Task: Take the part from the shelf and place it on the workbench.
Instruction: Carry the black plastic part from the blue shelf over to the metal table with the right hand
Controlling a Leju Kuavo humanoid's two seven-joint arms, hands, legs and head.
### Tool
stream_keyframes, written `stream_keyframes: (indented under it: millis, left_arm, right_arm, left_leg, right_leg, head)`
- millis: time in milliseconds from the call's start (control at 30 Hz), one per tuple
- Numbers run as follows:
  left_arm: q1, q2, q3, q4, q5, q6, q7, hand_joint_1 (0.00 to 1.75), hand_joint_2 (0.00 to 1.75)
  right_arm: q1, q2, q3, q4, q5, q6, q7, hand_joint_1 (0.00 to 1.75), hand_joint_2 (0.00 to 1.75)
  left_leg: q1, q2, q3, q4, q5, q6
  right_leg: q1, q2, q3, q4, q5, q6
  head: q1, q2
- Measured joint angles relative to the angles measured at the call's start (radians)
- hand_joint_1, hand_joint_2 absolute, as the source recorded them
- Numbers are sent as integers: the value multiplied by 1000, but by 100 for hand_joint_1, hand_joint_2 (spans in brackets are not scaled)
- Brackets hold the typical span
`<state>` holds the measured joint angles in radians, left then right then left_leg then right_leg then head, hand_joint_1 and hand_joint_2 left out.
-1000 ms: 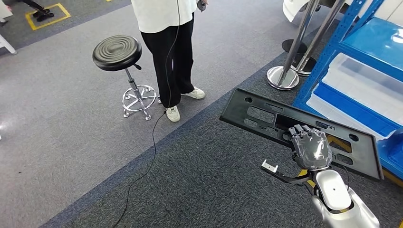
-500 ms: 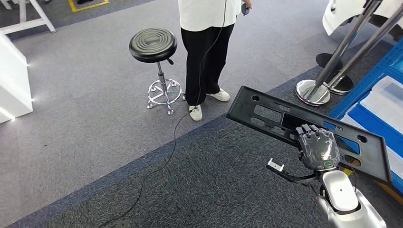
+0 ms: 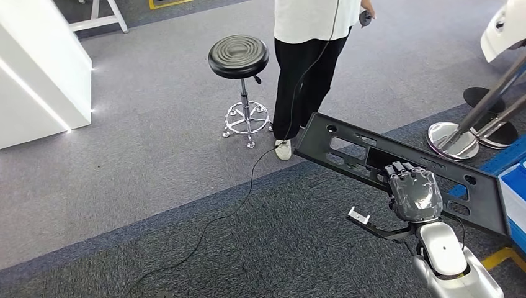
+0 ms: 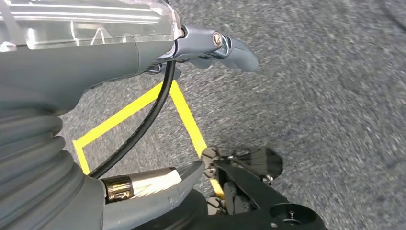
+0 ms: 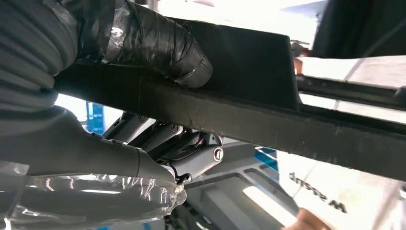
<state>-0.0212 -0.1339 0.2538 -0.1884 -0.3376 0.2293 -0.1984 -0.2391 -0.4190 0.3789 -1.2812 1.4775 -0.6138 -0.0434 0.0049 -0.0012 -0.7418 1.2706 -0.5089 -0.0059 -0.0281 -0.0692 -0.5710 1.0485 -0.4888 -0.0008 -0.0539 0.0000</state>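
The part (image 3: 313,146) is a long black plastic panel with several cut-outs, held roughly level above the dark carpet on the right of the head view. My right hand (image 3: 414,192) grips it from the near side, fingers hooked over its middle. In the right wrist view the taped thumb (image 5: 158,38) presses on one face of the panel's black bar (image 5: 287,124) and the fingers (image 5: 191,151) curl under the other. My left hand (image 4: 95,52) hangs over the carpet with its fingers apart, holding nothing.
A person (image 3: 310,62) in black trousers stands beside a black stool (image 3: 239,57); a cable (image 3: 248,186) trails from them across the floor. A white unit (image 3: 37,74) stands at far left. Chrome stanchion bases (image 3: 450,139) and the blue shelf's edge (image 3: 512,180) lie at right.
The whole view has swung left: shelf, stool and person slid to the right, and the white unit came in at left. My right hand keeps the same hold on the panel.
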Motion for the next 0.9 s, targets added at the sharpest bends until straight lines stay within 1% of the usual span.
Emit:
stream_keyframes:
  millis: [33, 67, 100, 133, 167, 200, 233, 267, 300, 333, 367, 400, 433, 467, 500, 533, 567, 600, 633, 667, 700, 733, 767, 800, 833, 867, 900]
  left_arm:
    - [0, 0, 0, 0, 0, 0, 0, 0, 175]
    - [-1, 0, 0, 0, 0, 0, 0, 0, 175]
    - [-2, 0, 0, 0, 0, 0, 0, 0, 175]
    - [-3, 0, 0, 0, 0, 0, 0, 0, 175]
    - [-3, 0, 0, 0, 0, 0, 0, 0, 175]
    - [-2, 0, 0, 0, 0, 0, 0, 0, 175]
    - [0, 0, 1, 0, 0, 0, 0, 0, 175]
    - [2, 0, 1, 0, 0, 0, 0, 0, 175]
    - [2, 0, 1, 0, 0, 1, 0, 0, 175]
    - [1, 0, 2, 0, 0, 1, 0, 0, 175]
    - [-1, 0, 2, 0, 0, 1, 0, 0, 175]
    - [-3, -1, 2, 0, 0, 0, -1, 0, 175]
    - [-4, -1, 3, 0, 0, 0, -1, 0, 175]
    - [-5, -1, 3, 0, 0, 0, -2, 0, 175]
    - [-4, -1, 4, 0, 0, 0, -2, 0, 175]
    - [-4, -1, 4, 0, -1, 0, -3, 0, 175]
    - [-4, -1, 4, 0, -1, 0, -3, 0, 175]
    - [-4, -1, 5, 0, -1, 0, -3, 0, 175]
    - [-5, -1, 5, 0, -1, 1, -3, 0, 175]
    - [-5, -2, 5, 0, -2, 1, -3, 0, 175]
    - [-4, -2, 5, 0, -2, 1, -3, 0, 175]
    - [-2, -2, 6, 0, -3, 1, -3, 0, 175]
    - [1, -2, 6, 0, -4, 1, -3, 0, 175]
    - [2, -2, 7, 0, -4, 2, -2, 0, 175]
    - [2, -2, 7, 0, -5, 2, -2, 0, 175]
    - [0, -2, 7, 0, -6, 2, -3, 0, 175]
    - [-2, -2, 7, 0, -6, 2, -3, 0, 175]
  right_arm:
    - [0, 0, 0, 0, 1, 0, 0, 175, 175]
    - [0, 1, 0, 0, 1, 0, 0, 175, 175]
    - [-1, 1, 0, 0, 1, 0, 0, 175, 175]
    - [-2, 1, -1, 0, 1, 0, 0, 175, 175]
    - [-2, 2, -1, 0, 2, 0, 0, 175, 175]
    - [-3, 2, -1, 0, 2, 0, 0, 175, 175]
    - [-4, 3, -1, -1, 3, 0, 0, 175, 175]
    - [-5, 4, -1, -2, 3, 0, 0, 175, 175]
    - [-5, 4, -1, -2, 4, 0, -1, 175, 175]
    - [-5, 4, -1, -3, 5, 1, -1, 175, 175]
    - [-4, 4, -1, -2, 6, 1, -1, 175, 175]
    - [-3, 4, -1, -2, 7, 2, -2, 175, 175]
    - [-1, 4, 0, -1, 8, 3, -2, 175, 175]
    - [0, 5, 0, 0, 9, 4, -3, 175, 175]
    - [0, 5, 1, 0, 9, 4, -3, 175, 175]
    - [0, 5, 1, 0, 9, 4, -3, 175, 175]
    - [-2, 5, 1, 0, 9, 5, -3, 175, 175]
    - [-2, 5, 0, 0, 9, 5, -3, 175, 175]
    - [-2, 4, 0, 0, 9, 5, -3, 175, 175]
    - [-1, 4, 0, 0, 8, 4, -2, 175, 175]
    - [-1, 4, -1, 0, 8, 4, -1, 175, 175]
    - [-1, 4, -1, 0, 7, 4, 1, 175, 175]
    - [-2, 4, -2, -1, 6, 4, 4, 175, 175]
    - [-3, 4, -4, -1, 6, 4, 5, 175, 175]
    - [-3, 4, -6, -1, 6, 3, 6, 175, 175]
    - [-2, 3, -9, -2, 5, 3, 6, 175, 175]
    - [0, 3, -12, -2, 5, 3, 6, 175, 175]
  left_leg:
    - [-1, 14, 37, -72, 36, 4]
    - [-6, 33, 73, -142, 61, 10]
    - [-12, 48, 100, -194, 77, 17]
    - [-17, 57, 113, -222, 81, 24]
    - [-21, 53, 113, -228, 78, 30]
    - [-22, 41, 113, -232, 80, 36]
    - [-20, 29, 116, -239, 83, 42]
    - [-18, 17, 121, -248, 88, 48]
    - [-16, 7, 126, -257, 93, 55]
    - [-14, -3, 130, -262, 96, 60]
    - [-14, -13, 131, -263, 96, 64]
    - [-14, -25, 131, -263, 96, 66]
    - [-15, -39, 131, -261, 95, 68]
    - [-15, -53, 132, -258, 93, 68]
    - [-14, -68, 132, -253, 91, 66]
    - [-14, -82, 132, -247, 88, 64]
    - [-14, -95, 130, -241, 84, 60]
    - [-14, -107, 126, -233, 80, 56]
    - [-14, -119, 121, -227, 79, 50]
    - [-12, -130, 116, -225, 79, 45]
    - [-9, -142, 112, -226, 81, 38]
    - [-8, -152, 110, -228, 83, 32]
    - [-8, -149, 108, -226, 81, 27]
    - [-9, -129, 102, -209, 71, 23]
    - [-10, -99, 85, -171, 50, 20]
    - [-9, -63, 60, -116, 24, 17]
    - [-7, -36, 27, -52, -3, 13]
  right_leg:
    - [0, -12, 5, 0, -3, 2]
    - [2, -23, 9, 0, -7, 6]
    - [4, -33, 13, -1, -10, 11]
    - [6, -43, 16, -2, -13, 16]
    - [7, -52, 18, -4, -14, 22]
    - [7, -61, 21, -8, -15, 27]
    - [6, -61, 24, -8, -18, 33]
    - [4, -44, 23, 2, -28, 37]
    - [2, -17, 12, 30, -46, 40]
    - [0, 17, -11, 78, -72, 41]
    - [0, 46, -44, 141, -101, 41]
    - [1, 61, -79, 203, -124, 41]
    - [2, 67, -106, 245, -131, 43]
    - [2, 70, -117, 254, -117, 44]
    - [0, 72, -110, 222, -85, 45]
    - [-2, 79, -88, 163, -43, 45]
    - [-6, 100, -63, 101, -12, 45]
    - [-9, 121, -43, 51, 6, 44]
    - [-9, 137, -31, 23, 12, 43]
    - [-7, 145, -27, 15, 6, 40]
    - [-5, 136, -25, 11, 6, 35]
    - [-5, 124, -22, 8, 7, 29]
    - [-6, 113, -17, 4, 9, 23]
    - [-8, 101, -12, -2, 11, 18]
    - [-9, 88, -7, -7, 11, 13]
    - [-6, 75, -3, -9, 11, 10]
    - [-3, 60, -1, -10, 9, 7]
  head:
    - [0, 0]
    - [0, 0]
    - [0, 0]
    - [1, 0]
    - [1, 0]
    - [1, 0]
    - [1, 0]
    - [1, 0]
    - [2, 0]
    - [3, 0]
    - [4, 0]
    - [4, 0]
    - [5, 0]
    - [5, 0]
    - [5, 0]
    - [5, 0]
    - [5, 0]
    - [5, 0]
    - [5, 0]
    - [5, 0]
    - [5, 0]
    - [5, 0]
    - [5, 0]
    - [3, 0]
    - [2, 0]
    - [1, 0]
    - [-1, 0]
